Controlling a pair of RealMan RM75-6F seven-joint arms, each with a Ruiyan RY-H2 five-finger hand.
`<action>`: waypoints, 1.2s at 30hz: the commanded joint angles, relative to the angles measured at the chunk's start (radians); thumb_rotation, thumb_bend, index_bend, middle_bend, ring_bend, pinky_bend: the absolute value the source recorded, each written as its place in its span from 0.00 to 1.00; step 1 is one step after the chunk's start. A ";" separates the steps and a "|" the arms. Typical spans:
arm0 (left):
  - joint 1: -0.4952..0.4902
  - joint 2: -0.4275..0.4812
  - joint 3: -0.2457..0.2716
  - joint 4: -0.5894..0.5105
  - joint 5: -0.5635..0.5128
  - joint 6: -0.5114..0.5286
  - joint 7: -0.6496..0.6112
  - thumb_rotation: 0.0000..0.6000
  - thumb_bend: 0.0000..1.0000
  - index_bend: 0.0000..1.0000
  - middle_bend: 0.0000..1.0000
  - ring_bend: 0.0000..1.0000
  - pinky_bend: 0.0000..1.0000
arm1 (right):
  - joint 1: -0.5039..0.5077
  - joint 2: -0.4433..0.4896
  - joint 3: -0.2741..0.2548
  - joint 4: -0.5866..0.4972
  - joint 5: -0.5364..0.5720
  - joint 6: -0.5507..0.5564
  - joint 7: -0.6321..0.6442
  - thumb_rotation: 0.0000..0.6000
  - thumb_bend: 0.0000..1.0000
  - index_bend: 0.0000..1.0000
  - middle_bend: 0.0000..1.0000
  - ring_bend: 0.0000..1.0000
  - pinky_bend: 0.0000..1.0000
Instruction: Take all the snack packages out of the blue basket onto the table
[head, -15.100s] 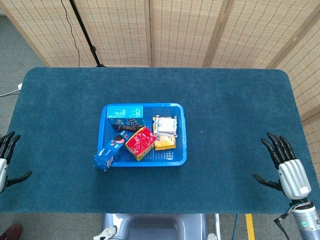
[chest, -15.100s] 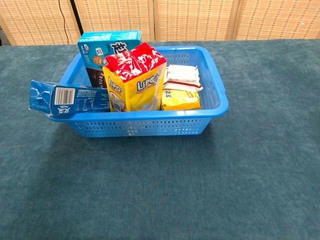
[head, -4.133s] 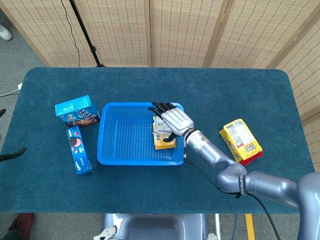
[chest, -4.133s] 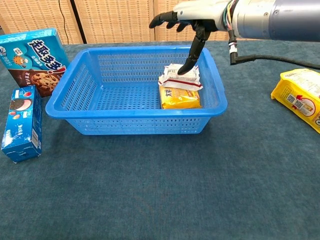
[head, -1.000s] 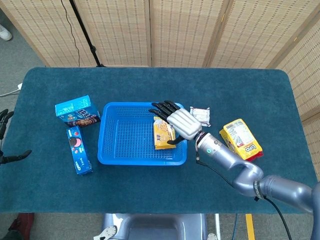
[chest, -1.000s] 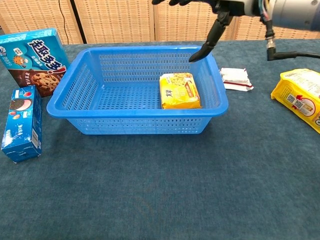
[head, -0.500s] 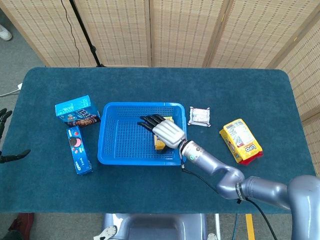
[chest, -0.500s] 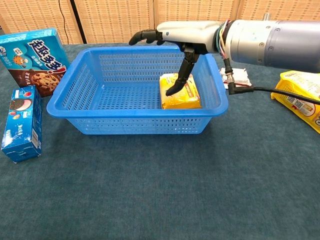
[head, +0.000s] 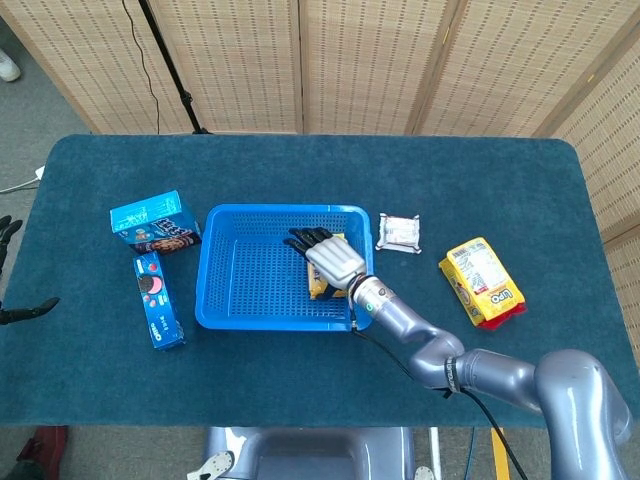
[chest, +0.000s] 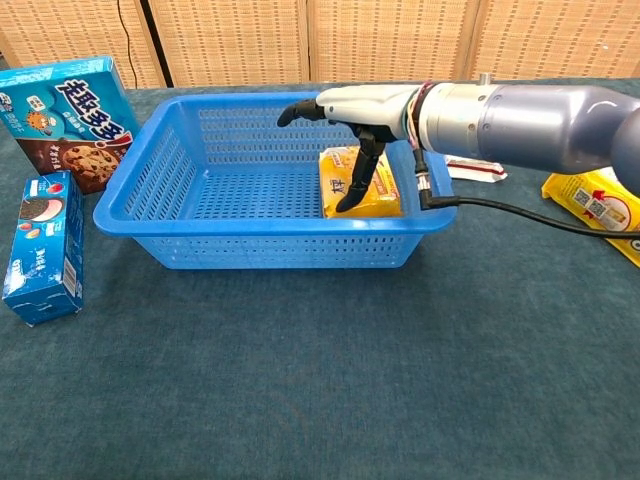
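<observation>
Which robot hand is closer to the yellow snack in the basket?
The right hand. It is directly over the yellow snack, thumb reaching down onto it. The left hand waits far off at the table's edge.

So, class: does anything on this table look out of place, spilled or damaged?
Nothing stands out. The yellow packet lies flat in the blue basket under the right hand; the other snacks sit intact on the table.

A dark teal cloth-covered table (head: 480, 190) fills most of the head view. Beyond its far edge stand woven folding screen panels (head: 370, 60) with pale wooden frames. At the far left corner a black stand pole (head: 170, 70) rises from the grey floor (head: 40, 100), a thin cable beside it.
</observation>
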 joint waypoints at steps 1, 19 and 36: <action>0.000 0.000 0.000 0.000 0.000 0.000 0.001 1.00 0.04 0.00 0.00 0.00 0.00 | 0.009 -0.014 0.002 0.022 0.030 -0.019 -0.026 1.00 0.00 0.04 0.00 0.00 0.08; -0.006 -0.005 -0.004 0.006 -0.017 -0.010 0.009 1.00 0.04 0.00 0.00 0.00 0.00 | 0.067 -0.007 -0.036 0.059 0.194 -0.117 -0.147 1.00 0.00 0.00 0.00 0.00 0.11; -0.005 -0.002 0.000 0.007 -0.010 -0.013 -0.001 1.00 0.04 0.00 0.00 0.00 0.00 | 0.018 -0.061 -0.021 0.107 0.059 0.024 -0.078 1.00 0.15 0.38 0.52 0.47 0.68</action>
